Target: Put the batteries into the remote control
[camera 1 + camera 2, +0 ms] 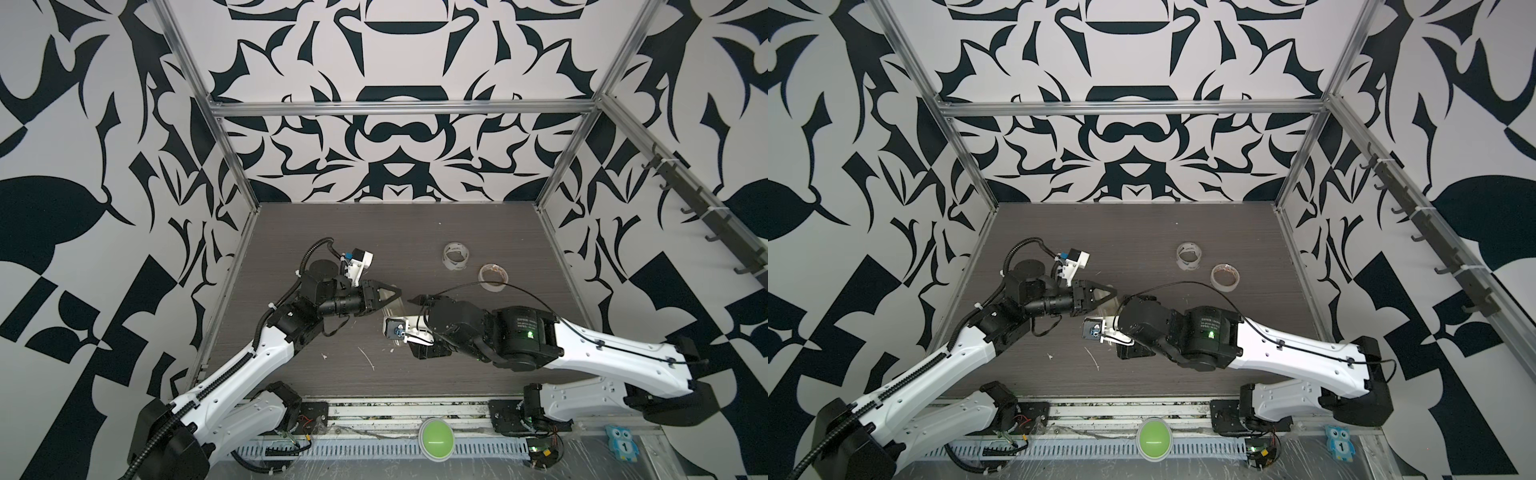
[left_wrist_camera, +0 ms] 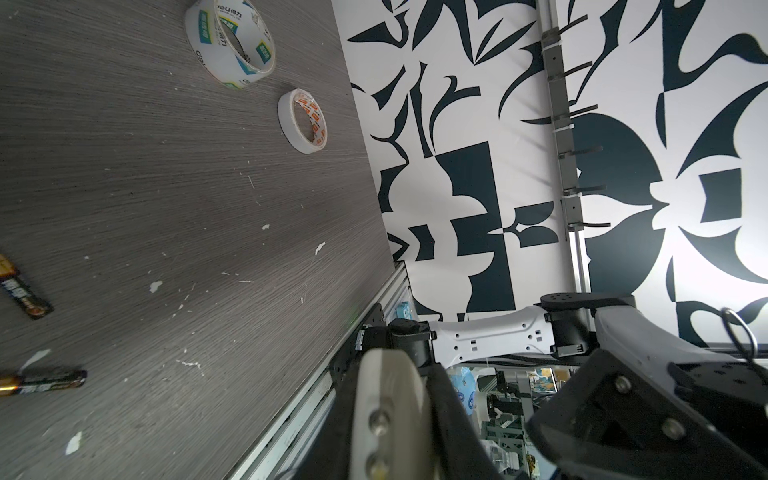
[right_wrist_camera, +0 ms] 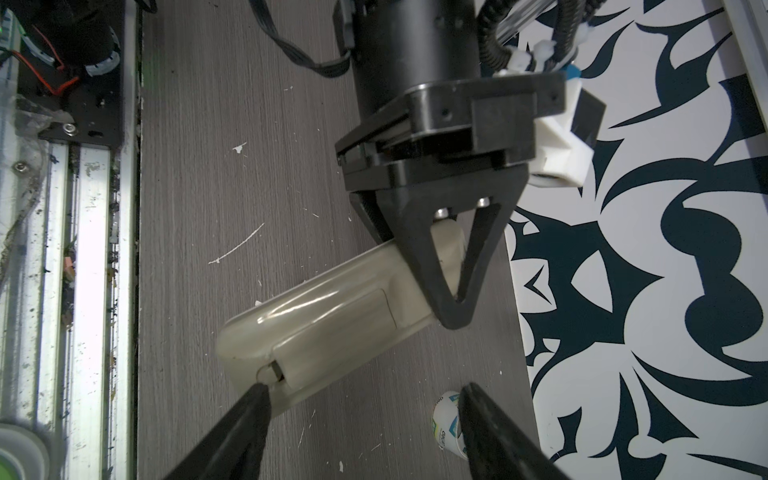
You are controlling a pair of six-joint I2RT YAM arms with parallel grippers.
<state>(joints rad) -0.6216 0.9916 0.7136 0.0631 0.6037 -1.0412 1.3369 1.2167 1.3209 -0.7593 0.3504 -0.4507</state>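
Grips one end of the slim white plastic remote control with the left gripper, jaws clamped on it, over the middle of the grey wood-grain table. Turns the remote's pale back toward the right wrist camera, with the long body sticking out sideways past the black fingers. Shows the battery compartment shut under its flat cover, contents hidden.

Holds the right gripper empty, jaws wide apart, at the remote's free end. Sets one black fingertip right at the cover's small latch, contact impossible to tell, and the other fingertip well clear of the remote.

Leaves both cells outside the remote, lying flat on the table: first battery, a thin dark cylinder with a gold-coloured end, and second battery, of the same kind, apart from each other and at an angle.

Farther back and to the right, well apart from both grippers: wide white tape roll with green print and, just beside it, smaller white tape roll with orange print inside.
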